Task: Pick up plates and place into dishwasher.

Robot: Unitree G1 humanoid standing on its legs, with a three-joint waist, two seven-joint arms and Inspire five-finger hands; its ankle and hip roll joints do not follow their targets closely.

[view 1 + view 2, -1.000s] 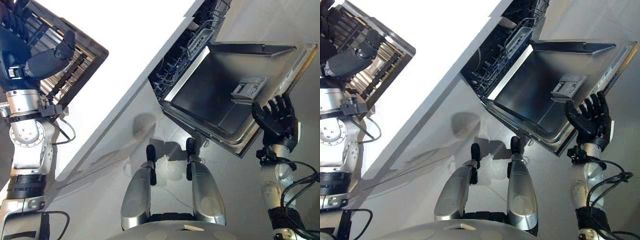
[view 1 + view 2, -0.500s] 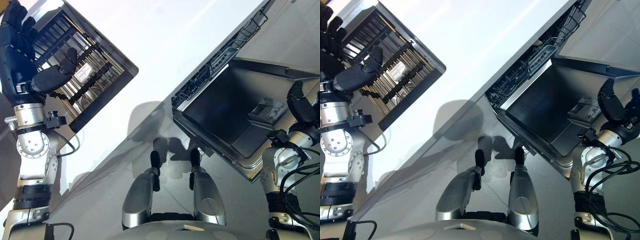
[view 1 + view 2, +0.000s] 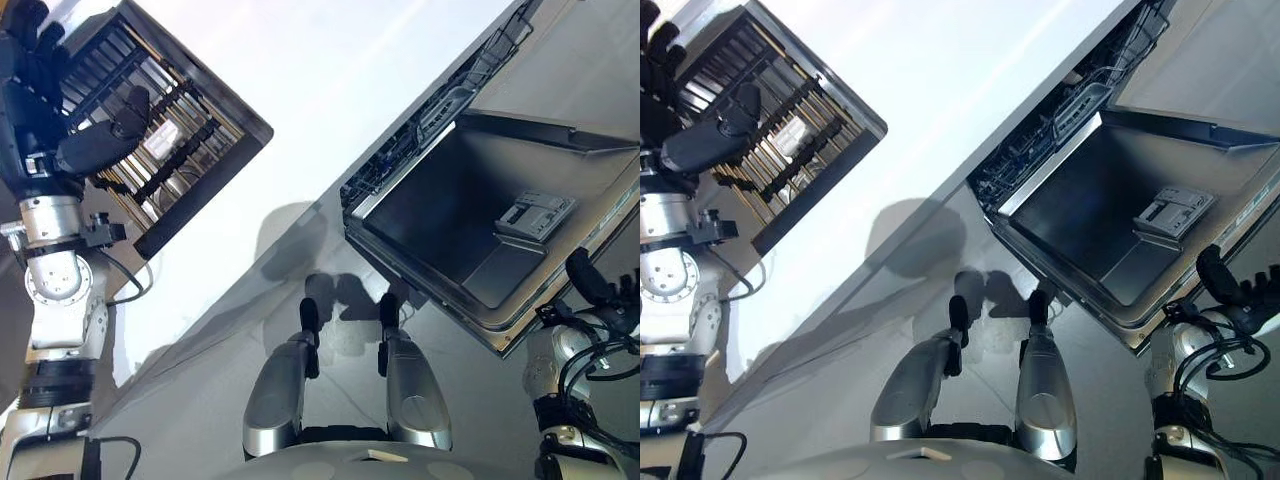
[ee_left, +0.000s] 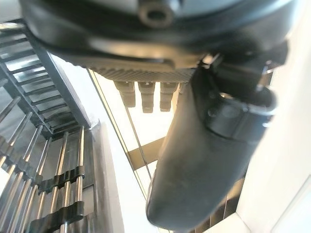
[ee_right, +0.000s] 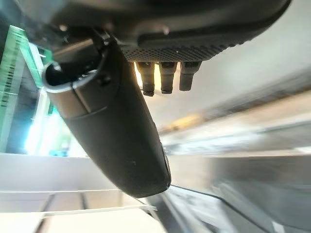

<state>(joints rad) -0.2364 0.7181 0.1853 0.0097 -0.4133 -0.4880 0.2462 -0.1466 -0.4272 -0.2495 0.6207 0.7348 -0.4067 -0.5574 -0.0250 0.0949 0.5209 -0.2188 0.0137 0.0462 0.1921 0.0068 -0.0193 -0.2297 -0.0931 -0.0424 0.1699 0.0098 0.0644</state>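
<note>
Over the dish rack, left hand open, right hand open beside dishwasher door.

The dish rack at ten o'clock is partly covered by the left hand, whose fingers run off the picture's upper left edge. The dishwasher door at three o'clock is cut by the right edge, and the lower basket behind it shows as dark wire too fine to tell its contents. The right hand sits at the right border, its fingers cropped. The right wrist view's background is smeared.
</note>
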